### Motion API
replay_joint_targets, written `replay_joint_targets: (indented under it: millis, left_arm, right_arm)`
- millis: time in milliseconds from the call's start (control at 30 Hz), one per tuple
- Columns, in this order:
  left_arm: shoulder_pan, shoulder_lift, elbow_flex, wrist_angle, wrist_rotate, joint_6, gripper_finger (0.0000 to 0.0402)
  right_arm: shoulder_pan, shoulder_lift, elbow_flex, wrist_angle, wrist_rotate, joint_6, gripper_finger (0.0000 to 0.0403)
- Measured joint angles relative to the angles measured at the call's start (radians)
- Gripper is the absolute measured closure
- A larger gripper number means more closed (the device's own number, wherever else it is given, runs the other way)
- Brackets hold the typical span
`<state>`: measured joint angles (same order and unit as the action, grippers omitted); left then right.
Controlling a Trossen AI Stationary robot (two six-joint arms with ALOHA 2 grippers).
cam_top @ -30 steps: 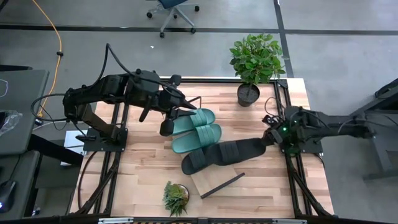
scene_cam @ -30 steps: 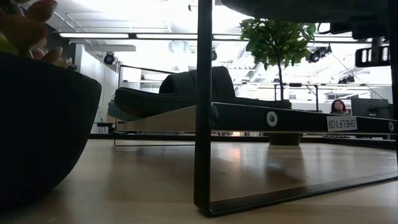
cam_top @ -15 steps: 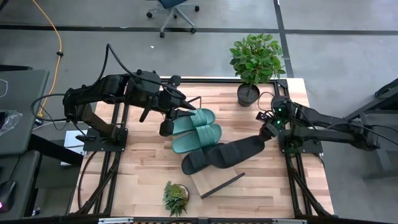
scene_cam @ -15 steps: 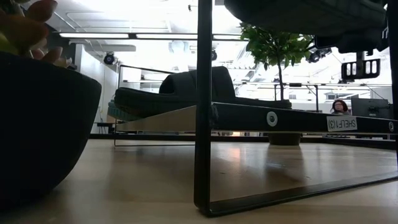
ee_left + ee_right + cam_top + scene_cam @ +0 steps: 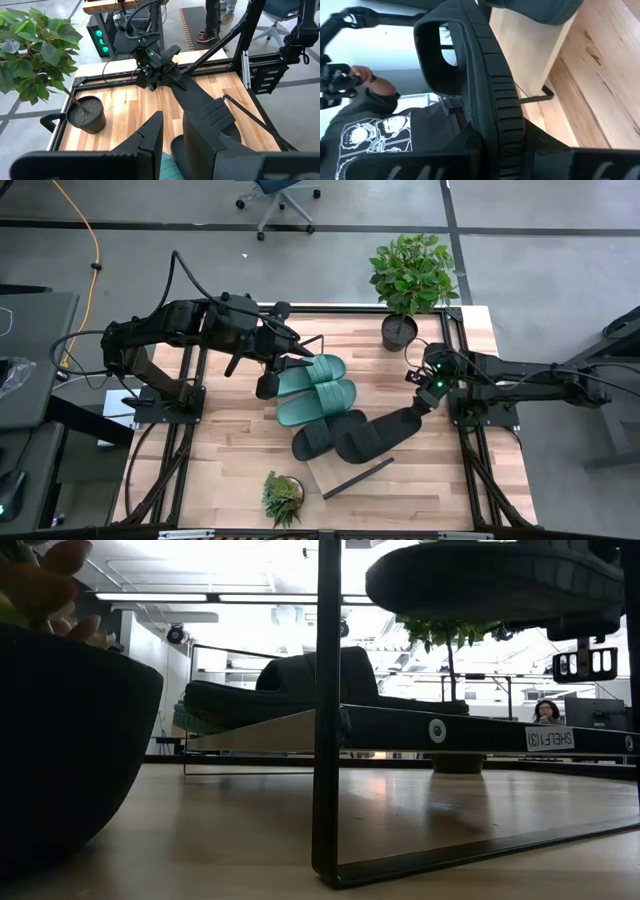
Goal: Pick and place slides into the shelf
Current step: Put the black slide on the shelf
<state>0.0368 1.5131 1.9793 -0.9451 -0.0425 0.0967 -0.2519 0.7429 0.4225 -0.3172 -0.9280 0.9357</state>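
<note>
Three slides [image 5: 318, 388] rested on the shelf [image 5: 345, 472] at tabletop centre, while the right end effector [image 5: 427, 393], at 3 o'clock, gripped the fourth, black slide [image 5: 378, 434] above it, unplaced.

High view: overhead, straight down on whole table [image 5: 240, 450]. Low view: tabletop level, close to shelf [image 5: 450, 728], facing room. Wrist views: close along fingers. High, low share shelf.
</note>
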Motion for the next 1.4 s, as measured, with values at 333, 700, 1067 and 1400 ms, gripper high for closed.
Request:
replay_joint_targets:
  millis: [333,700,1067,1400]
  left_arm:
    - [0.000,0.000,0.000,0.000,-0.002,-0.001,0.0339]
    - [0.000,0.000,0.000,0.000,-0.002,-0.007,0.0339]
    - [0.000,0.000,0.000,-0.001,-0.002,0.001,0.0339]
    - [0.000,0.000,0.000,-0.001,0.006,0.004,0.0339]
  right_arm:
    - [0.019,0.098,0.000,0.060,0.012,-0.019,0.0364]
    - [0.147,0.196,0.001,0.153,0.108,0.055,0.0364]
    - [0.269,0.296,0.001,0.352,0.229,0.179,0.0364]
    - [0.371,0.426,0.001,0.532,0.341,0.272,0.0364]
